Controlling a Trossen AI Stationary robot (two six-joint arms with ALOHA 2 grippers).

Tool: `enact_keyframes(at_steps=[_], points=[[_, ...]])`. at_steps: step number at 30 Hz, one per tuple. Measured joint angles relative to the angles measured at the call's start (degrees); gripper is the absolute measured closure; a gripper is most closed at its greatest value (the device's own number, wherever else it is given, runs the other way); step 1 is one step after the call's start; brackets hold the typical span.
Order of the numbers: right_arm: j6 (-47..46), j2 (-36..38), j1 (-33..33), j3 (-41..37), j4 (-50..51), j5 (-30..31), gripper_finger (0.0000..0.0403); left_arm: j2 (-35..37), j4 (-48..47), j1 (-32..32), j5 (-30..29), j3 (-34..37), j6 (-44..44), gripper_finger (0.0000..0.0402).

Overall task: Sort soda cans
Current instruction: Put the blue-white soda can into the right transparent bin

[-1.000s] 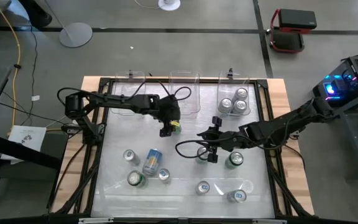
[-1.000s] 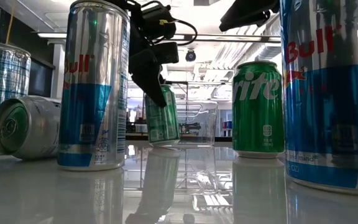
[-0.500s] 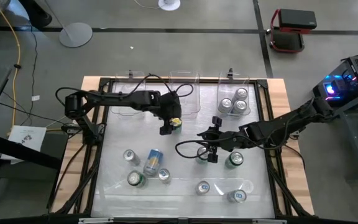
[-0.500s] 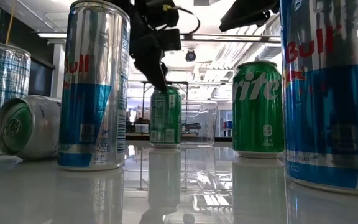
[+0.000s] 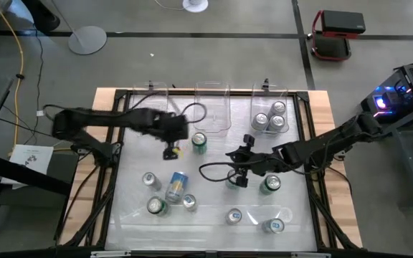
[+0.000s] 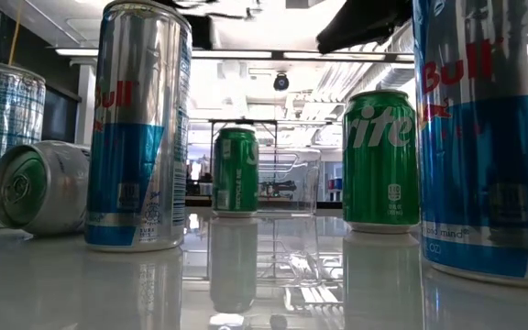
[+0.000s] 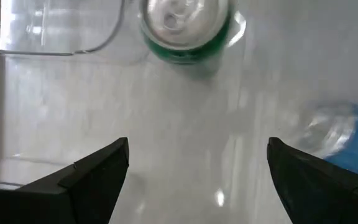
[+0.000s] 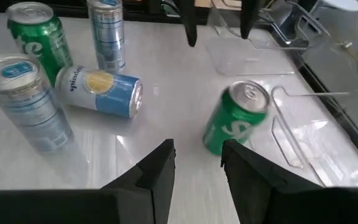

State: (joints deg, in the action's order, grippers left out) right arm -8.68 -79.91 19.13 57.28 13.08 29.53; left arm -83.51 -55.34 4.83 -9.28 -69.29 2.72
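left pincer spread wide and empty, beside upright green can, right pincer narrowly apart, empty

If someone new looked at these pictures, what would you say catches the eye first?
Probably the green can standing alone mid-table just in front of the middle clear bin, with the open left gripper beside it, holding nothing. Next, the right bin at the table's far edge, holding silver-topped cans. Then the blue can lying on its side among upright ones near the front left.
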Motion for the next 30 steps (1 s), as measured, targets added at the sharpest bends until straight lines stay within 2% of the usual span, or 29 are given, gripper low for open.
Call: enact_keyframes(at_steps=[5,8,12,16,18,21,24,30], points=[[7.33,-6.1,-1.14,0.0,-10.71,-2.23,0.0274,13.56,3.48,-3.1,-0.22,11.29,-8.61,0.0046],[14.24,-8.84,-3.02,0.0,-19.93,-8.16,0.0274,19.1,2.48,-3.97,-0.24,16.43,-15.36,0.0046],[19.92,-12.42,-6.46,1.99,-31.33,-17.54,0.0274,22.94,1.05,-3.95,-0.19,21.38,-20.73,0.0046],[23.81,-17.76,-8.66,8.1,-33.03,-19.52,0.0274,23.88,1.47,-4.66,3.7,23.61,-20.98,0.0046],[25.32,-21.23,-9.46,12.12,-30.94,-21.32,0.0274,23.9,2.81,-5.9,5.67,24.33,-20.29,0.0046],[25.57,-26.81,-10.72,19.81,-25.91,-25.09,0.0274,23.79,4.25,-8.16,4.92,24.56,-20.25,0.0046],[29.87,-32.16,-12.08,27.89,-15.73,-30.26,0.0274,23.82,5.16,-9.93,1.39,24.52,-20.66,0.0046],[35.73,-41.71,-15.68,45.27,3.73,-47.24,0.0274,24.52,0.26,-11.24,-8.18,24.45,-24.29,0.0046]])
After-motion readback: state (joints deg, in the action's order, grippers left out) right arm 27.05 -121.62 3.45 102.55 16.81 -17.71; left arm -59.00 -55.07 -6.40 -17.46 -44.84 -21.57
